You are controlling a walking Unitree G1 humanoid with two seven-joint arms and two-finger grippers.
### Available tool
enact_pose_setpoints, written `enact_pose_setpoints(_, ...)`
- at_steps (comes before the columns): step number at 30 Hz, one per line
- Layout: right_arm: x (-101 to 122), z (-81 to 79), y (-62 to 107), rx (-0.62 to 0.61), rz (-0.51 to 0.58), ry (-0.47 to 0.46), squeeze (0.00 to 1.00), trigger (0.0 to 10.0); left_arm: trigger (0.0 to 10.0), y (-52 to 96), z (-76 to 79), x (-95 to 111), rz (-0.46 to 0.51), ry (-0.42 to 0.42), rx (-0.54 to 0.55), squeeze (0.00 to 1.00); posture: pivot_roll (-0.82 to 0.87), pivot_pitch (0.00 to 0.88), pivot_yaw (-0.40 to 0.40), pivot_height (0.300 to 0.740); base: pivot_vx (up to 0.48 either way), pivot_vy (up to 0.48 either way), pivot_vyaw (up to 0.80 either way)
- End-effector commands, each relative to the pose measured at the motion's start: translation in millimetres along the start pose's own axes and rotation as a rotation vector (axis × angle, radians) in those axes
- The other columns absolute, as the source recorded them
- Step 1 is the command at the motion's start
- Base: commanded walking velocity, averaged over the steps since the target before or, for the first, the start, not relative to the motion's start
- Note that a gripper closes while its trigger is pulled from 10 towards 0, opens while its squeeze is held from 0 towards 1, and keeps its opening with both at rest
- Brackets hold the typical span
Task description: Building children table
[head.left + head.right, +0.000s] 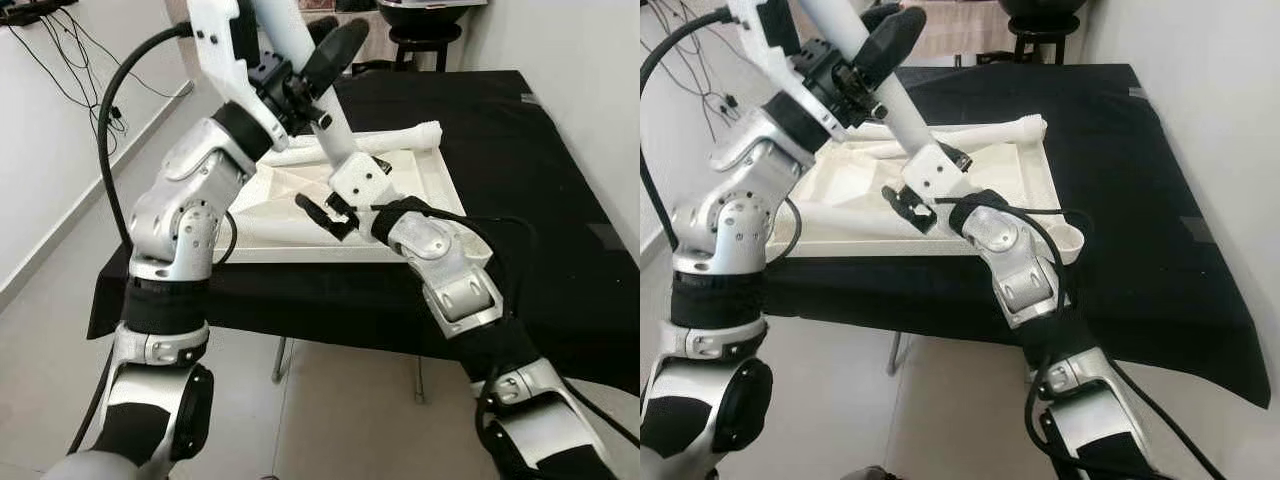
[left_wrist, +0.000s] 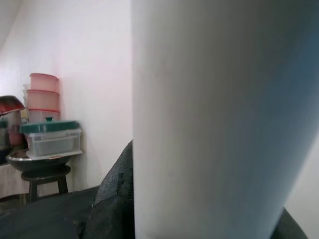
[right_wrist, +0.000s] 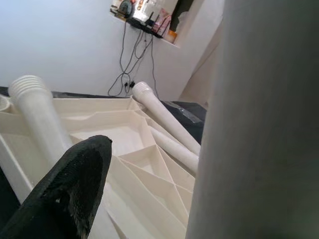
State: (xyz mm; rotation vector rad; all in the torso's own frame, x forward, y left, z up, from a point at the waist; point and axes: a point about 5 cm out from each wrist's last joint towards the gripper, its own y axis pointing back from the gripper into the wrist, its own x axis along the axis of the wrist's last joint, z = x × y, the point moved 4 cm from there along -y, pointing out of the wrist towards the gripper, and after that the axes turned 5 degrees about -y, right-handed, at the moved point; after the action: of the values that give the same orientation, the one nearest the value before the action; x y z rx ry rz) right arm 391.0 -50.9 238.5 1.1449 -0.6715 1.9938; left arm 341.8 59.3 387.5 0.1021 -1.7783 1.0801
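A white children's tabletop [image 1: 270, 238] lies upside down on the black-clothed table [image 1: 520, 180], its ribbed underside [image 3: 144, 164] facing up. My left gripper [image 1: 305, 72] is raised above it, shut on a long white table leg [image 1: 322, 118] that slants down toward the tabletop. That leg [image 2: 214, 114] looms large in the left wrist view. My right gripper [image 1: 325, 213] sits at the leg's lower end, just over the tabletop. The held leg [image 3: 259, 124] stands close beside it. Other loose legs [image 1: 400, 135] [image 3: 164, 119] lie along the far rim and inside the tabletop.
A dark stool [image 1: 425, 35] with stacked containers [image 2: 50, 134] stands behind the table. Cables [image 1: 60, 50] hang on the left wall. A white wall runs close along the right. The table's near edge [image 1: 300, 300] overhangs tiled floor [image 1: 340, 410].
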Motion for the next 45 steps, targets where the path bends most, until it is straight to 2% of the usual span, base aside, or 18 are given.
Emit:
enact_pose_setpoints(1,0.8,-12.8,-8.5,0.036,-0.008,-0.036,0.00,10.0,0.0,-13.0,26.7,12.1,0.076,0.054,-0.120,0.00,-0.04,0.017,0.068,0.740,0.000,0.000,0.00)
enact_pose_setpoints(2,-1.7,-6.7,-11.9,0.000,-0.018,-0.053,0.00,10.0,0.0,-13.8,28.1,11.1,0.081,0.071,-0.121,0.00,-0.04,0.018,0.068,0.740,0.000,0.000,0.00)
enact_pose_setpoints(5,-4.4,-4.3,-13.7,-0.015,-0.030,-0.055,0.00,10.0,0.0,-14.1,28.4,10.8,0.083,0.077,-0.120,0.00,-0.04,0.018,0.068,0.740,0.000,0.000,0.00)
enact_pose_setpoints(6,-9.7,-2.1,-15.4,-0.031,-0.055,-0.002,0.00,10.0,0.0,-14.6,28.8,11.3,0.089,0.085,-0.122,0.00,-0.04,0.015,0.064,0.740,0.000,0.000,0.00)
enact_pose_setpoints(8,-13.5,-0.4,-16.4,-0.042,-0.073,0.038,0.00,10.0,0.0,-15.0,29.1,11.7,0.093,0.091,-0.124,0.00,-0.04,0.015,0.064,0.740,0.000,0.000,0.00)
enact_pose_setpoints(12,-30.0,15.9,-21.1,-0.148,-0.135,0.064,0.00,10.0,0.0,-15.0,28.7,7.2,0.088,0.098,-0.122,0.00,-0.02,0.010,0.062,0.740,0.000,0.000,0.00)
enact_pose_setpoints(15,-32.7,22.4,-21.3,-0.191,-0.142,0.088,0.00,10.0,0.0,-14.7,28.0,5.7,0.087,0.103,-0.118,0.00,-0.02,0.011,0.062,0.740,0.000,0.000,0.00)
enact_pose_setpoints(18,-30.5,32.2,-21.3,-0.261,-0.107,0.045,0.00,10.0,0.0,-14.8,27.6,5.0,0.091,0.120,-0.112,0.00,-0.02,0.013,0.062,0.740,0.000,0.000,0.00)
enact_pose_setpoints(20,-29.3,33.3,-21.4,-0.270,-0.096,0.051,0.00,10.0,0.0,-14.8,27.4,4.7,0.091,0.121,-0.111,0.00,-0.02,0.013,0.061,0.740,0.000,0.000,0.00)
enact_pose_setpoints(21,-27.2,32.1,-22.4,-0.269,-0.074,0.060,0.00,3.8,0.0,-15.1,27.0,3.7,0.090,0.120,-0.109,0.00,-0.02,0.013,0.060,0.740,0.000,0.000,0.00)
enact_pose_setpoints(22,-26.4,31.1,-23.0,-0.266,-0.063,0.059,0.00,3.8,0.0,-15.3,26.9,3.2,0.090,0.120,-0.108,0.00,-0.02,0.013,0.060,0.740,0.000,0.000,0.00)
enact_pose_setpoints(23,-25.5,29.3,-23.7,-0.257,-0.054,0.053,0.00,0.0,0.0,-15.5,27.0,2.9,0.091,0.123,-0.107,0.00,-0.02,0.014,0.060,0.740,0.000,0.000,0.00)
enact_pose_setpoints(29,-25.0,27.7,-25.8,-0.250,-0.039,0.062,0.00,0.0,0.0,-15.8,27.7,1.8,0.094,0.127,-0.108,0.00,-0.03,0.012,0.059,0.740,0.000,0.000,0.00)
enact_pose_setpoints(39,-23.0,36.1,-25.0,-0.270,-0.014,0.038,0.00,0.0,0.0,-14.4,30.2,-3.1,0.084,0.142,-0.109,0.00,-0.04,0.009,0.056,0.740,0.000,0.000,0.00)
enact_pose_setpoints(40,-23.1,37.2,-24.3,-0.271,-0.011,0.023,0.00,0.0,4.1,-12.9,28.4,-4.0,0.083,0.148,-0.098,0.33,-0.04,0.010,0.056,0.740,0.000,0.000,0.00)
enact_pose_setpoints(42,-23.3,37.9,-23.8,-0.272,-0.008,0.013,0.00,0.0,4.1,-11.8,27.0,-4.6,0.082,0.152,-0.089,0.33,-0.04,0.011,0.055,0.740,0.000,0.000,0.00)
enact_pose_setpoints(43,-24.1,41.3,-21.3,-0.279,0.001,-0.031,0.00,0.0,10.0,-6.0,26.7,-3.5,0.093,0.175,-0.108,1.00,-0.04,0.010,0.052,0.740,0.000,0.000,0.00)
enact_pose_setpoints(45,-24.5,42.5,-20.6,-0.282,0.004,-0.044,0.00,0.0,10.0,-3.9,27.4,-2.4,0.098,0.182,-0.121,1.00,-0.04,0.010,0.052,0.740,0.000,0.000,0.00)
